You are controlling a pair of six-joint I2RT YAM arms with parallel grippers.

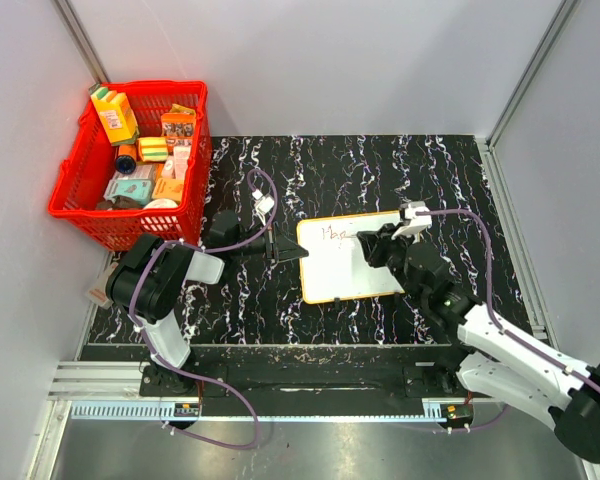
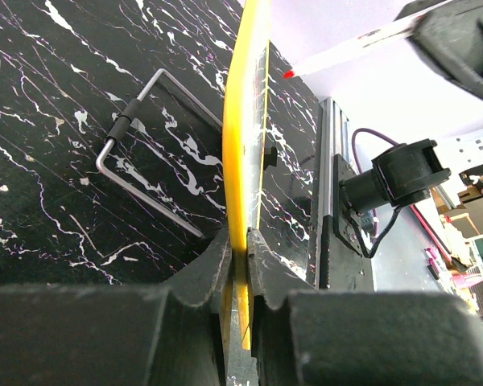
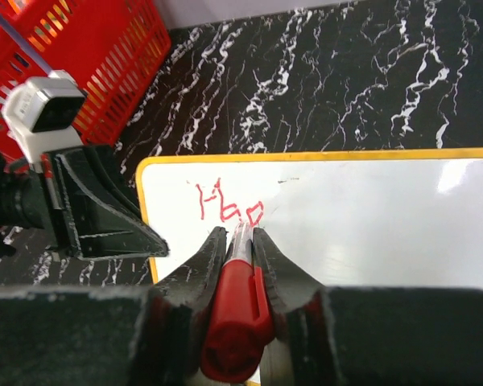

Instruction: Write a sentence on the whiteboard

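Top and wrist views of the two-arm rig at a black, white-veined worktop.

(a) The whiteboard stands tilted up near the middle of the worktop, slightly right of centre, its orange-yellow rim turned a little out of line with the worktop edges.

(b) The left pincer is nearly shut, its jaws clamped on the board's left rim. The left wrist view shows the rim edge-on, held between the two dark fingers.

(c) The right pincer reaches in over the board from the near right. Its jaws are narrow and grip a red marker, whose red tip points nearly level at the white surface.

(d) The sentence is only begun. A few thin red strokes sit in the board's far-left corner. The first resembles an "H" and two small loops follow it. The marker tip stands just beside the last loop; whether it touches the board cannot be told.

(e) A red basket filled with assorted packets occupies the far-left corner of the worktop, well apart from the board.

(f) A bent wire bracket with a short dark sleeve props the board up from behind.
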